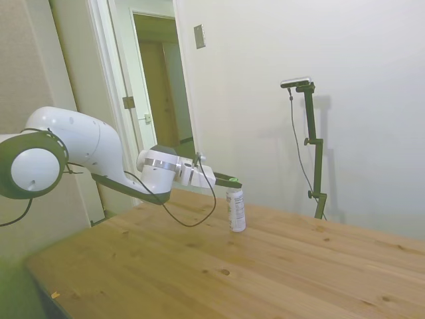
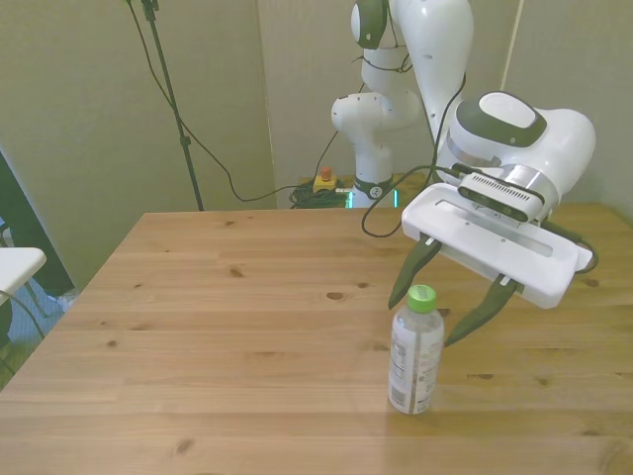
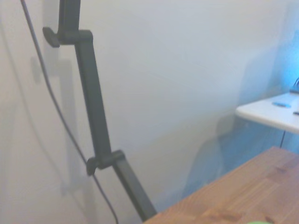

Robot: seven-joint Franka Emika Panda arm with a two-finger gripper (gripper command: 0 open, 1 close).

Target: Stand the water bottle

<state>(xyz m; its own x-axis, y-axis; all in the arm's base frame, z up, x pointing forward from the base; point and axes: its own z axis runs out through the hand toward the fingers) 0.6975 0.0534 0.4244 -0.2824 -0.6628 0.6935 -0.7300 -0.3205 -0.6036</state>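
One water bottle (image 2: pixel 415 351) stands upright on the wooden surface (image 2: pixel 218 327), green cap up, toward the front view's right and near the edge closest to that camera. The robot's hand (image 2: pixel 445 302) is level with the cap, its two dark fingers (image 2: pixel 412 270) spread wide on either side of the bottle's top (neither touches it in the front view). In the side view the bottle (image 1: pixel 236 210) stands just under the fingertips.

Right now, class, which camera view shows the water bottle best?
The front view: the water bottle stands upright, cap and label clear, between the open gripper fingers. The side view shows it small and distant. The wrist view catches only a green sliver at its edge.
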